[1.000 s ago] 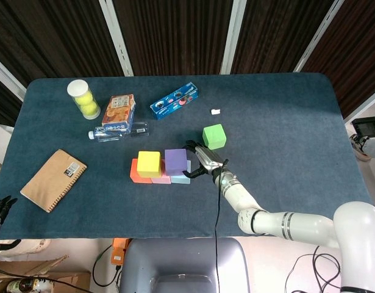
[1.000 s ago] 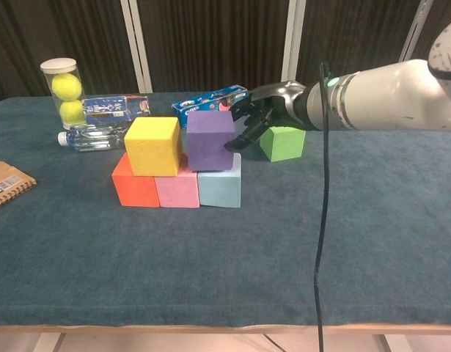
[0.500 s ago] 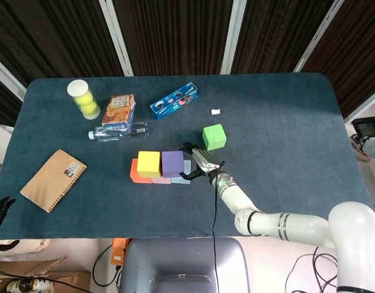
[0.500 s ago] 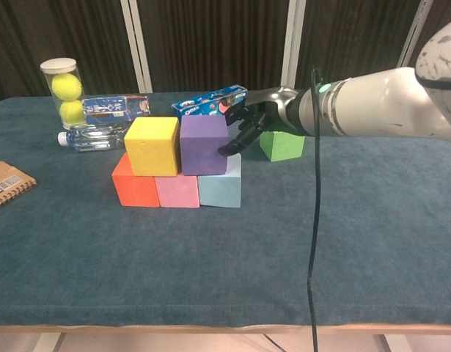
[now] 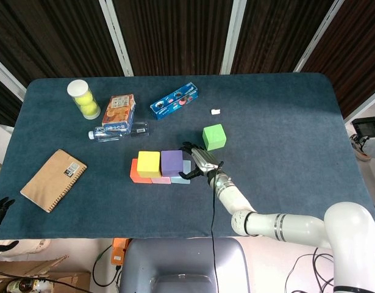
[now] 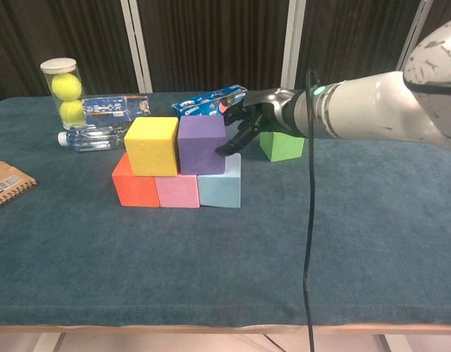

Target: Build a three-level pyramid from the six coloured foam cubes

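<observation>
Six foam cubes [image 6: 202, 144], one notebook [image 5: 53, 179], one bottle [image 5: 119, 132], one ball tube [image 5: 83, 98].

Matt foam cubes [image 6: 201, 144] on napped cloth table [image 6: 357, 220].

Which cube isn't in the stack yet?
The green cube. It sits alone on the table behind the robot hand; the red, pink, light blue, yellow and purple cubes are already stacked in two levels.

Bright, even light — soft shadows
</observation>
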You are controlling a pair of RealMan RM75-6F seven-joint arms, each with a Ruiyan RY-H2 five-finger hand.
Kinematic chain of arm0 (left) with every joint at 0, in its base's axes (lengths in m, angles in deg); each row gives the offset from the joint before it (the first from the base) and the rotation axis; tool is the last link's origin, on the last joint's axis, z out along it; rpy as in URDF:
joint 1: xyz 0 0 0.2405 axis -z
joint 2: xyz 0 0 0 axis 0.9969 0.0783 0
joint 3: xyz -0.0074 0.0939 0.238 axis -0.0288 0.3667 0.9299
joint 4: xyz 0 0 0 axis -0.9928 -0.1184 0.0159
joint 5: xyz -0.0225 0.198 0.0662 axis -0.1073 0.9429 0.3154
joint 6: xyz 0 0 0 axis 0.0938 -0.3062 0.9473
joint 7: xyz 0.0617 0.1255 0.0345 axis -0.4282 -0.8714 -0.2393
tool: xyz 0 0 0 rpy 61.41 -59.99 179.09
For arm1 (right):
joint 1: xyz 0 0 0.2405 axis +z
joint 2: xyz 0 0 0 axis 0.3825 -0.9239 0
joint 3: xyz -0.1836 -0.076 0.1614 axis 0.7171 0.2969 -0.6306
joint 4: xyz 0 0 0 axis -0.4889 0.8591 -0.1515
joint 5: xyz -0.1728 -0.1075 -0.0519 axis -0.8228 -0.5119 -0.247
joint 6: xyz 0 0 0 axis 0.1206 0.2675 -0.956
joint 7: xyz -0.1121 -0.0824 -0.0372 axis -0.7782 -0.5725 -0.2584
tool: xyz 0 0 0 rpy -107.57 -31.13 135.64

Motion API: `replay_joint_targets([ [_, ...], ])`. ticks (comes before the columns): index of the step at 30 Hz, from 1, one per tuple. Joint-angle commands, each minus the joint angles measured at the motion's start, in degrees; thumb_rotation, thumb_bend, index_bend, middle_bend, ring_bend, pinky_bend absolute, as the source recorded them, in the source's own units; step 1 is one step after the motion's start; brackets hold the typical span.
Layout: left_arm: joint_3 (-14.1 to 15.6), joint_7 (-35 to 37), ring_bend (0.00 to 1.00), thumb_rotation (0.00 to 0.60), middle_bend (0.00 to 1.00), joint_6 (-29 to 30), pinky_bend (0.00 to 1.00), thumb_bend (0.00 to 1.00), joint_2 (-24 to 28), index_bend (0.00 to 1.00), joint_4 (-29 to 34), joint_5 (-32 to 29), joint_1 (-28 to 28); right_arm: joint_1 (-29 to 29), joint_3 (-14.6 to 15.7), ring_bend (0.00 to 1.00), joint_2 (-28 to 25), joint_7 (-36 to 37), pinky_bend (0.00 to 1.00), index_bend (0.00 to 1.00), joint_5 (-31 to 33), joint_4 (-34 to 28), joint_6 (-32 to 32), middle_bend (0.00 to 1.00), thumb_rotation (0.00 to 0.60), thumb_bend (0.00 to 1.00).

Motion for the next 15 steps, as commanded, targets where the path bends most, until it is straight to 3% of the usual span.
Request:
replay_joint_targets([
  [1, 0.04, 0.29, 0.00, 0.600, 0.02, 0.05, 0.10, 0.15, -0.04, 0.09, -0.21, 0.07, -0.05, 0.12, -0.09, 0.00, 0.17, -0.35, 0.00, 0.48, 0.40, -0.09, 0.30, 0.04, 0.600, 0.27],
  [15, 0.31, 2.04, 0.00, 0.600, 0.02, 0.67, 0.10, 0.15, -0.34, 0.09, -1.64, 0.70, -0.40, 0.36, -0.92, 0.00, 0.54, -2.21, 0.00, 0.48, 2.68, -1.46, 2.38, 0.04, 0.600, 0.27],
])
